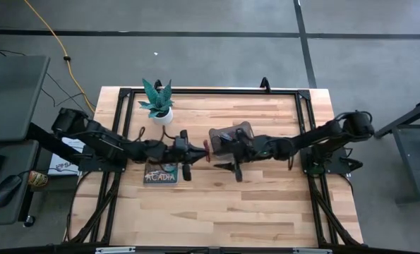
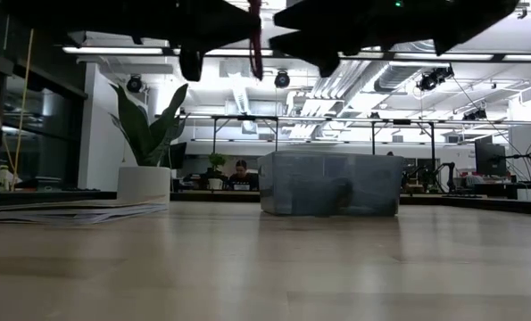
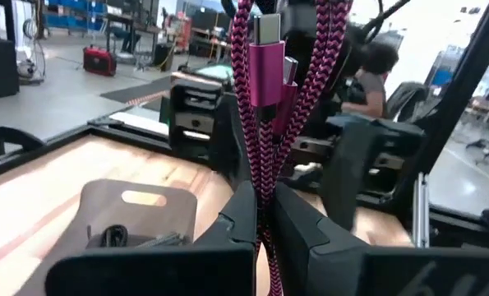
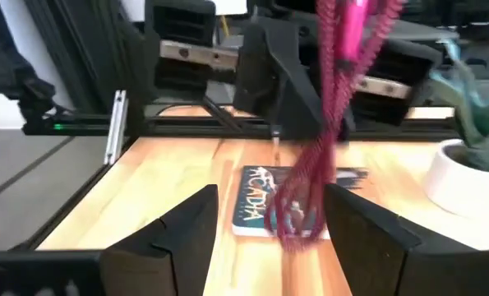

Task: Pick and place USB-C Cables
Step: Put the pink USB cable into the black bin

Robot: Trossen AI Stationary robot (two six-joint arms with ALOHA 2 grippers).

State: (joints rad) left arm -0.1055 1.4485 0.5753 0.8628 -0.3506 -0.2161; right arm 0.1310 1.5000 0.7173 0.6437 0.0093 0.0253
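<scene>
A red-and-black braided USB-C cable bundle (image 3: pixel 265 99) is in my left gripper (image 3: pixel 265 201), which is shut on it above the table's middle (image 1: pixel 199 150). In the low view the cable (image 2: pixel 256 40) hangs well above the tabletop. My right gripper (image 4: pixel 270 197) is open and faces the hanging cable (image 4: pixel 322 148) from the table's right, with its fingers on either side of the cable and apart from it. A clear plastic container (image 1: pixel 232 134) sits behind the right gripper. At least one dark cable (image 3: pixel 113 237) lies inside it. My left gripper pinches the bundled strands (image 3: pixel 263 177) between its two fingers, below the magenta connectors (image 3: pixel 269 70). The fingers come level from the table's left and lie across the cable. The bundle is lifted clear, and its looped lower end (image 4: pixel 297 218) hangs below the fingers.
A book (image 1: pixel 160 173) lies flat under the left arm, on the table's left side. A potted plant (image 1: pixel 157 104) stands toward the far left. The container (image 2: pixel 332 183) stands near the table's middle. A black frame (image 1: pixel 217 92) runs along the table's edges, and people sit in the room beyond.
</scene>
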